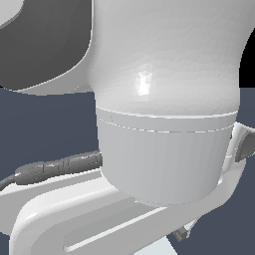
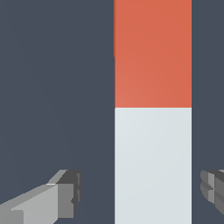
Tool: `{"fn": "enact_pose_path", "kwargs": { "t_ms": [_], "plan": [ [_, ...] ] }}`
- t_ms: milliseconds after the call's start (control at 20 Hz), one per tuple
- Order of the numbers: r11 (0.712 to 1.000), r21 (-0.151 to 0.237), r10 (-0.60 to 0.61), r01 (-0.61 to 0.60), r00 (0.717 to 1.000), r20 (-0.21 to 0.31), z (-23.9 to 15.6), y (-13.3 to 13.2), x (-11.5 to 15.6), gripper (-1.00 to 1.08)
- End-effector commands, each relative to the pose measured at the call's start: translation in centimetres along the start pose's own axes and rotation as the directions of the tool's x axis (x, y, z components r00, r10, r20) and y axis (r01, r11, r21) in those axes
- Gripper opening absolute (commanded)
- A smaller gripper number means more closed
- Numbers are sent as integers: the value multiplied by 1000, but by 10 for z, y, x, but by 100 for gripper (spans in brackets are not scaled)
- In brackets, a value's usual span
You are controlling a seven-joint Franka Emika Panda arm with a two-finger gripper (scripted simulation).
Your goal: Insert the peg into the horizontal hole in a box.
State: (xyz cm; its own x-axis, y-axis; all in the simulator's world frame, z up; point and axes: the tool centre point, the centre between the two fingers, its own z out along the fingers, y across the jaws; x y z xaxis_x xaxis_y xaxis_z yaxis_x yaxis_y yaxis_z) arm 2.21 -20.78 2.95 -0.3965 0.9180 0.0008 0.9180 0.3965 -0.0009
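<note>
The gripper (image 2: 140, 192) jaws stand wide, straddling the peg (image 2: 152, 131) off-centre. Closing this way risks skewing the peg. The box is not visible.

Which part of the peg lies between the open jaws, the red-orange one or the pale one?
The pale grey-white part of the peg: it runs between the two fingertips, which stand clear of it; the red-orange part lies beyond them.
</note>
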Motion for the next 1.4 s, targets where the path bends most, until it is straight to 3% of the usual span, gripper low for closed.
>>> {"fn": "enact_pose_path", "kwargs": {
  "t_ms": [0, 200, 250, 950, 1350],
  "plan": [
    [1000, -1, 0, 0, 1000, 1, 8, 0, 0, 100],
    [1000, -1, -1, 1, 1000, 1, 10, 2, -1, 100],
    [1000, -1, -1, 1, 1000, 1, 10, 2, -1, -100],
    [1000, -1, 5, -5, 1000, 0, 9, 1, 2, -100],
    [999, -1, 52, -52, 999, 0, 0, 0, 26, -100]
  ]
}}
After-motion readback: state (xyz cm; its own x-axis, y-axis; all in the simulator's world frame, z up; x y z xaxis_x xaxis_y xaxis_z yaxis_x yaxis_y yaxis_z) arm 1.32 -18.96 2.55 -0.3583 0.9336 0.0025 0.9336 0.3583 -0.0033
